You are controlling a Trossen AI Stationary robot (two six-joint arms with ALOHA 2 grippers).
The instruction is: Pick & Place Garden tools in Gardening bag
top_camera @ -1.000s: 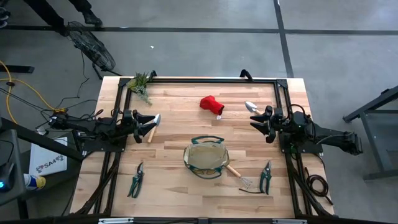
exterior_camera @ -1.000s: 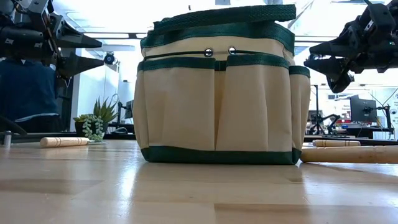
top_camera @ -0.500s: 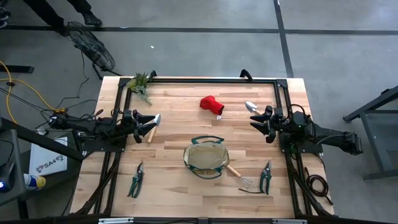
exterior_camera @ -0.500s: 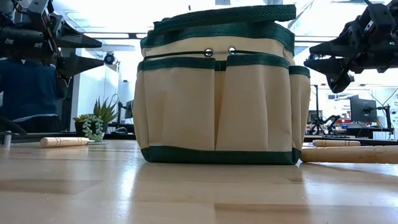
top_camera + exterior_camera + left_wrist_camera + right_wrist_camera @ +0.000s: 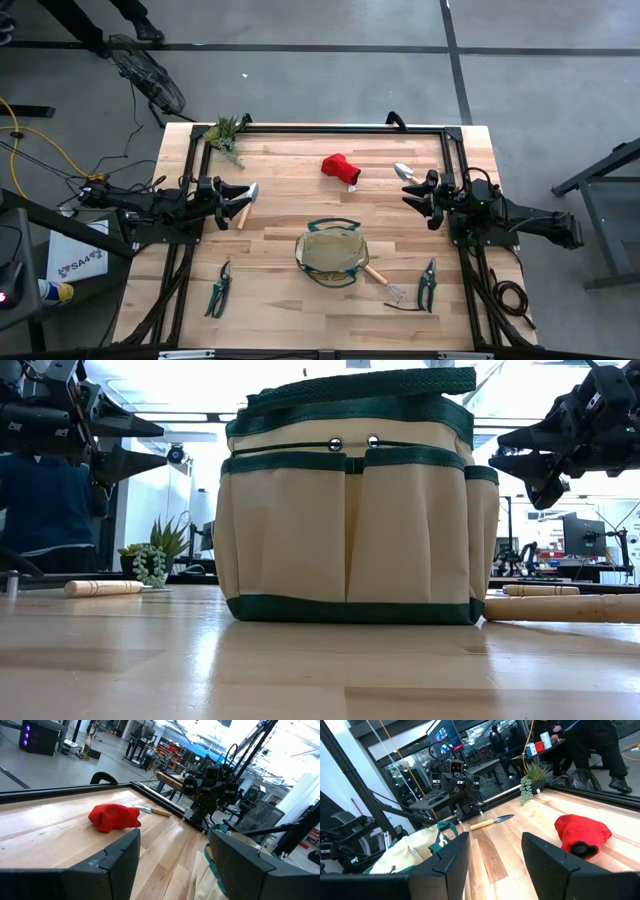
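The tan gardening bag (image 5: 332,254) with dark green trim stands upright on its base near the table's middle front; it fills the low view (image 5: 350,500). A red glove (image 5: 341,168) lies at the far middle. One trowel (image 5: 244,203) lies by my left gripper (image 5: 238,190), another (image 5: 405,172) by my right gripper (image 5: 410,195). Green-handled pruners lie at front left (image 5: 218,290) and front right (image 5: 427,284). A wire rake (image 5: 385,283) lies beside the bag. Both grippers are open, empty and above the table.
A green potted plant stands at the far left corner. A black frame (image 5: 330,128) runs along the table's far edge and sides. A person (image 5: 600,745) stands beyond the table.
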